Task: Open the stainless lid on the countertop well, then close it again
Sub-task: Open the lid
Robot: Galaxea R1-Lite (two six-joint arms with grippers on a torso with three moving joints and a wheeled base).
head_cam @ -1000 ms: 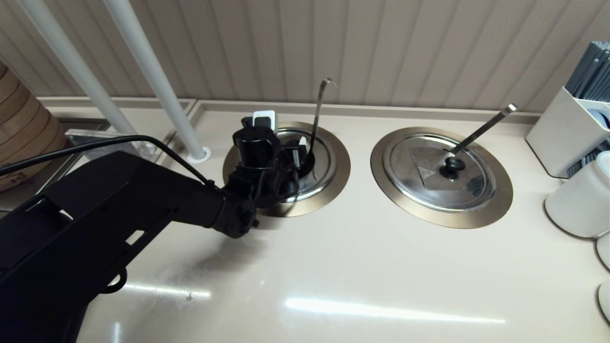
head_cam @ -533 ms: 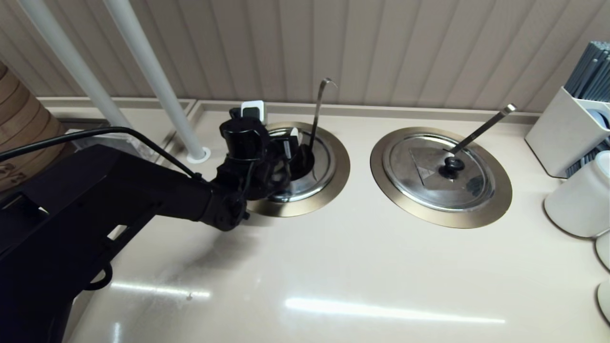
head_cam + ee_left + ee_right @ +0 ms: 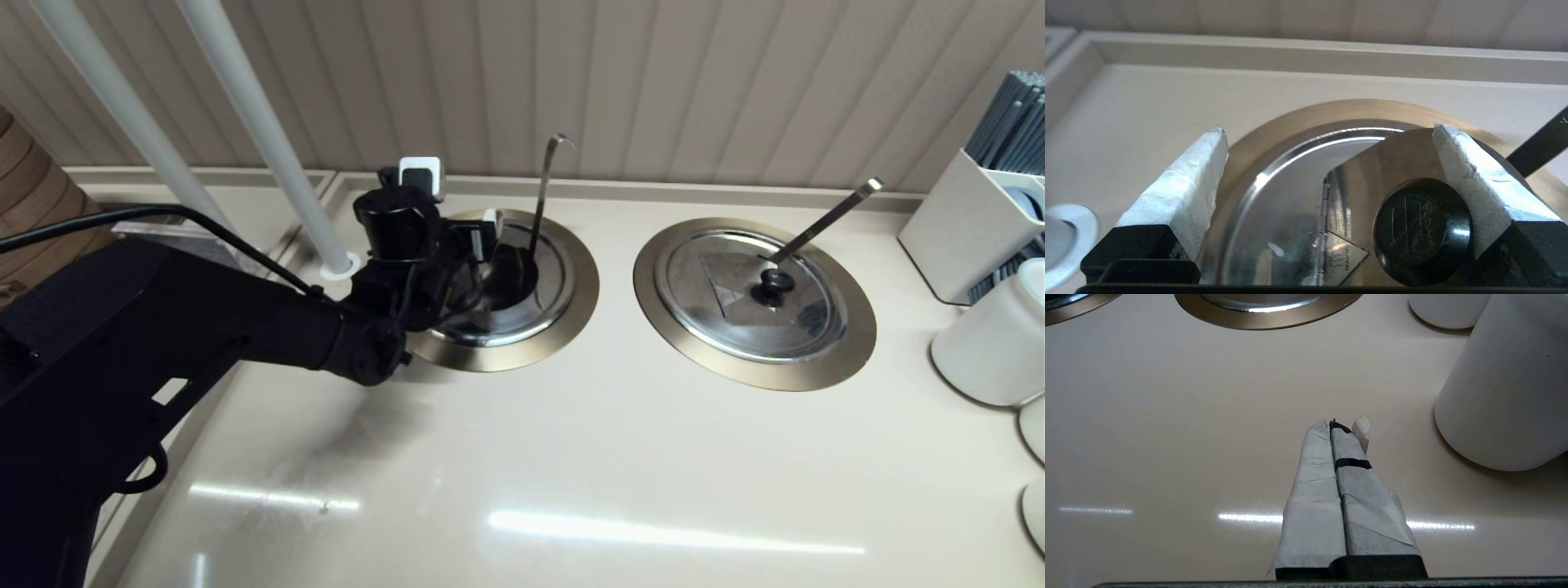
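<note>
The stainless lid [image 3: 535, 306] sits in the countertop well, ringed by a bronze rim [image 3: 575, 306], left of centre in the head view. A hook-ended ladle handle [image 3: 542, 196] rises from its slot. My left gripper [image 3: 496, 245] hovers over the lid's left part, open. In the left wrist view the left gripper [image 3: 1329, 130] spans the lid [image 3: 1274, 212]. The black knob [image 3: 1423, 228] lies right beside one finger [image 3: 1474, 183], unclasped. The knobbed flap [image 3: 1372, 175] looks tilted up from its hinge, with the pale triangle mark [image 3: 1343, 259] at its base. My right gripper [image 3: 1337, 426] is shut over bare countertop.
The twin lid [image 3: 718, 314] with its straight ladle handle sits to the right. A white holder [image 3: 963, 233] and white cups [image 3: 988, 351] crowd the right edge. Two white poles [image 3: 269, 155] and a bamboo steamer [image 3: 33, 220] stand at the left. A white cylinder [image 3: 1506, 388] is near my right gripper.
My left arm has drawn back to the left and toward the wall, taking the open gripper from above the lid's middle to its left part. The twin lid has not moved.
</note>
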